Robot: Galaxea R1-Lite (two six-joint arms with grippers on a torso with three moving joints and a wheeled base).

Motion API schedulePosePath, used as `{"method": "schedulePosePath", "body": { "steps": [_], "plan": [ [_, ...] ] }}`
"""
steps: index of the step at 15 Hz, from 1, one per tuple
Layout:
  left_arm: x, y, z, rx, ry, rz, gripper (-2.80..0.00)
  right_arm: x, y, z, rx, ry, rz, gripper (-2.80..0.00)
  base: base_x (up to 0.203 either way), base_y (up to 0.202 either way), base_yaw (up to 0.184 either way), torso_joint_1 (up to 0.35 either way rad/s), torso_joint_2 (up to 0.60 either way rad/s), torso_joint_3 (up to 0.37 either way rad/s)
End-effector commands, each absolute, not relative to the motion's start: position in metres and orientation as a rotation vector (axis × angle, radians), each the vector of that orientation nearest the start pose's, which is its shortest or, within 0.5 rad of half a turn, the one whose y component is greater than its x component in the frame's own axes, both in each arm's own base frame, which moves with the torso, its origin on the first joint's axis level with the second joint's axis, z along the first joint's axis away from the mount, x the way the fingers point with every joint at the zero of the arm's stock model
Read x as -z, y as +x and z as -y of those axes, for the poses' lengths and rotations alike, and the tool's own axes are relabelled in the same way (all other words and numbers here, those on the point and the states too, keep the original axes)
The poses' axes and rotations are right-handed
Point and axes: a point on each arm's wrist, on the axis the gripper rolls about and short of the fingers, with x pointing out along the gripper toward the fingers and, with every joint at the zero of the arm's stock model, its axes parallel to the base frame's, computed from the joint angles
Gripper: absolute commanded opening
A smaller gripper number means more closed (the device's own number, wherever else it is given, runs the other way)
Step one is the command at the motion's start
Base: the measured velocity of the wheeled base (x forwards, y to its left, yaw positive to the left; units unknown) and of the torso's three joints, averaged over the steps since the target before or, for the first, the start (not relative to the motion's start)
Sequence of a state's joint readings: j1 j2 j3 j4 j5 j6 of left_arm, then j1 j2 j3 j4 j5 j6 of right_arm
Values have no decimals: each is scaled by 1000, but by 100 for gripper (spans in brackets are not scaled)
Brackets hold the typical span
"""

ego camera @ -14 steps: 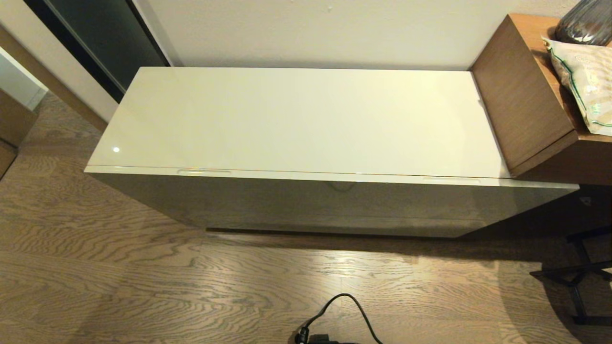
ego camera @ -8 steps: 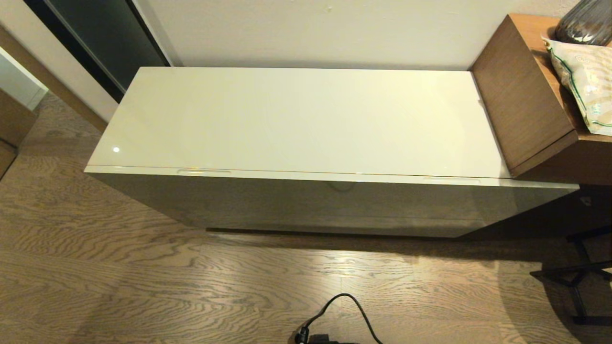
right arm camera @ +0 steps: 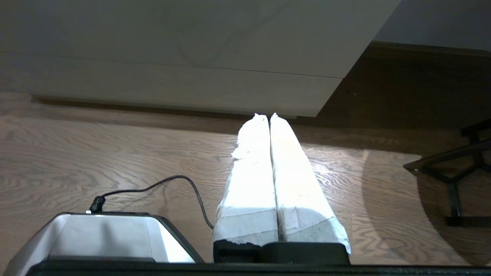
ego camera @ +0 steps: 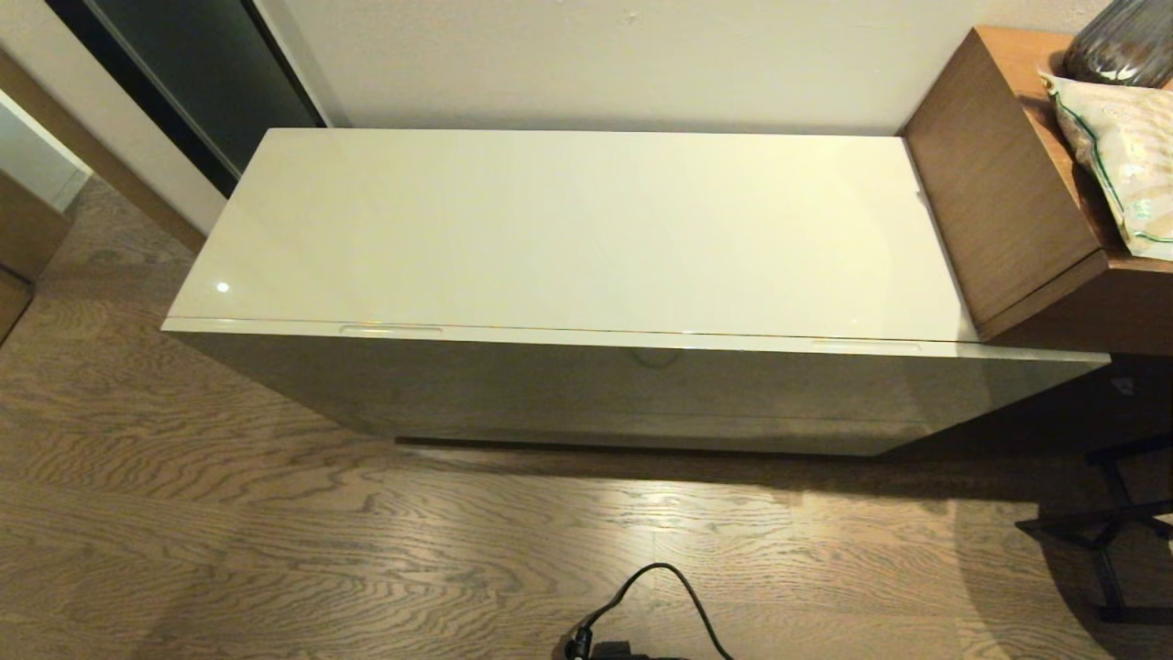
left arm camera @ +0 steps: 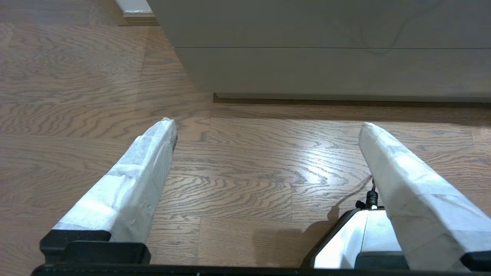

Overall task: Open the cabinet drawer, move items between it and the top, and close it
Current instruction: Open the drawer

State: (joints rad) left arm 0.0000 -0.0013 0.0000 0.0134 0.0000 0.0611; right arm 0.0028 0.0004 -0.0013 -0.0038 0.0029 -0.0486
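Both claws hang low: left claw [left arm camera: 268,126] released, right claw [right arm camera: 268,117] clenched; cabinet drawer [ego camera: 641,380] ahead, its glossy recesses risk slipping

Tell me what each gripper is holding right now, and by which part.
Nothing is held. The left gripper is open over the wood floor; the right gripper is shut on nothing, low in front of the closed cabinet drawer.

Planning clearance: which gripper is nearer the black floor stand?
Right. The right gripper hangs near the black floor stand; the left gripper faces the cabinet at its left end.
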Motion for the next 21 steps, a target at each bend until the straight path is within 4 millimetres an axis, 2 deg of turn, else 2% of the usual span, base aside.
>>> {"method": "schedulePosePath", "body": {
  "steps": [1, 3, 4, 5, 6, 9, 10, 11, 13, 15, 18, 21],
  "plan": [
    [-74, -23, 0, 0, 61, -14, 0, -77, -23, 0, -6, -39, 11, -280, 0, 0, 0, 0, 0, 0],
    [-74, -23, 0, 0, 61, -14, 0, -81, -24, 0, -4, -42, 23, -280, 0, 0, 0, 0, 0, 0],
    [-74, -23, 0, 0, 61, -14, 0, -95, -29, 0, -4, -38, 54, -280, 0, 0, 0, 0, 0, 0],
    [-74, -23, 0, 0, 61, -14, 0, -111, -38, 0, -10, -30, 78, -280, 0, 0, 0, 0, 0, 0],
    [-74, -23, 0, 0, 61, -14, 0, -134, -53, 0, -30, -5, 105, -280, 0, 0, 0, 0, 0, 0],
    [-74, -23, 0, 0, 61, -14, 0, -184, -96, -2, -98, 86, 169, -280, 0, 0, 0, 0, 0, 0],
    [-74, -23, 0, 0, 61, -14, 0, -204, -100, -2, -111, 129, 172, -280, 0, 0, 0, 0, 0, 0],
    [-74, -23, 0, 0, 61, -14, 0, -225, -96, -2, -120, 187, 147, -280, 0, 0, 0, 0, 0, 0],
    [-74, -23, 0, 0, 61, -14, 0, -266, -57, -2, -118, 288, -1, -280, 0, 0, 0, 0, 0, 0],
    [-74, -23, 0, 0, 61, -14, 0, -278, -3, -3, -96, 299, -197, -280, 0, 0, 0, 0, 0, 0],
    [-74, -23, 0, 0, 61, -14, 0, -262, 84, -4, -97, 245, -448, -280, 0, 0, 0, 0, 0, 0],
    [-74, -23, 0, 0, 61, -14, 0, -235, 173, -9, -109, 218, -546, -280, 0, 0, 0, 0, 0, 0]
  ]
}}
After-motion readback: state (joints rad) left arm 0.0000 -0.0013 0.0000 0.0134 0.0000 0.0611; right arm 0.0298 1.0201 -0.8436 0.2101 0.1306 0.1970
